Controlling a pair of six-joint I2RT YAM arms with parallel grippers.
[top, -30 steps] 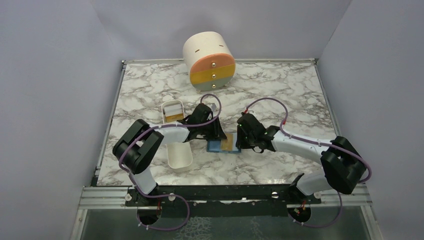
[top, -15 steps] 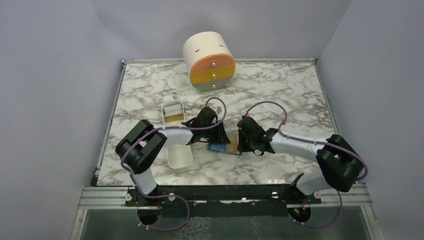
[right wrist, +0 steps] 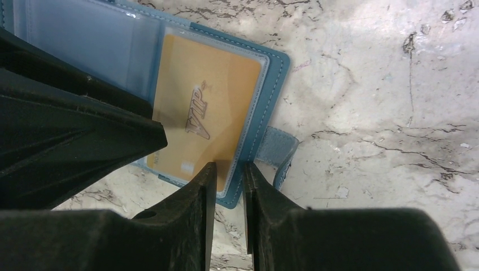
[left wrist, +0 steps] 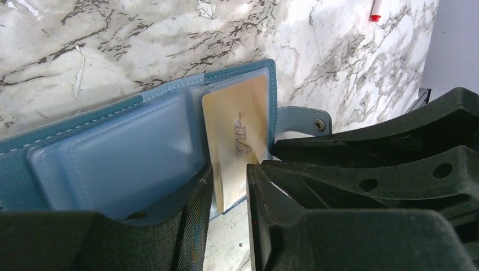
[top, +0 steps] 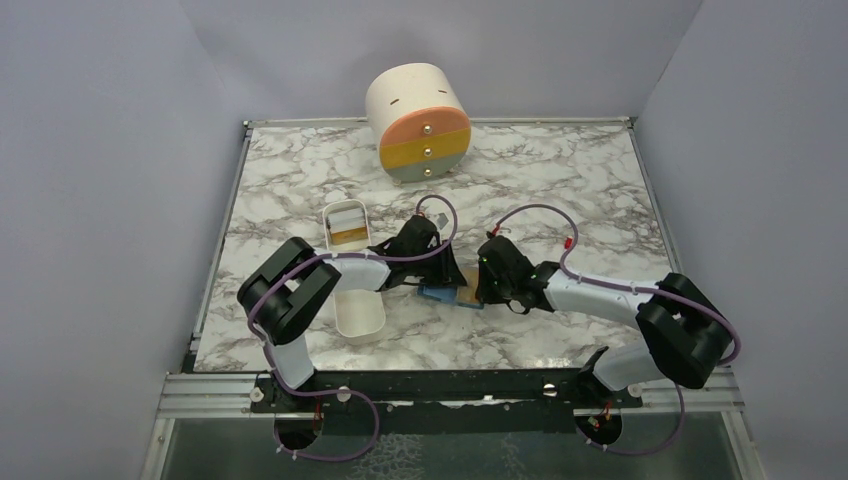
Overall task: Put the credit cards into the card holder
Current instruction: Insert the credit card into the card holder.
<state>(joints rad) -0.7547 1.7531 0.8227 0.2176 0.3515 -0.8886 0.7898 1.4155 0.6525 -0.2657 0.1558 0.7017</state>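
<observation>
The blue card holder (top: 437, 294) lies open on the marble between my grippers. It also shows in the left wrist view (left wrist: 113, 152) and the right wrist view (right wrist: 275, 79). A gold credit card (top: 466, 295) marked VIP (left wrist: 237, 124) (right wrist: 209, 101) sits mostly inside its clear right pocket, with the near end inside the holder's edge. My left gripper (top: 452, 276) (left wrist: 229, 172) has its jaws almost together over that end, gripping nothing. My right gripper (top: 482, 290) (right wrist: 226, 169) is likewise nearly shut over the holder's near right corner. More cards (top: 347, 228) lie in the white tray.
The long white tray (top: 358, 312) lies left of the holder, under my left arm. A cream cylinder with orange, yellow and grey drawers (top: 420, 125) stands at the back. The holder's snap tab (right wrist: 281, 151) sticks out to the right.
My left gripper has moved right, onto the holder and the card's end. The right gripper has shifted slightly. Less of the gold card shows from above.
</observation>
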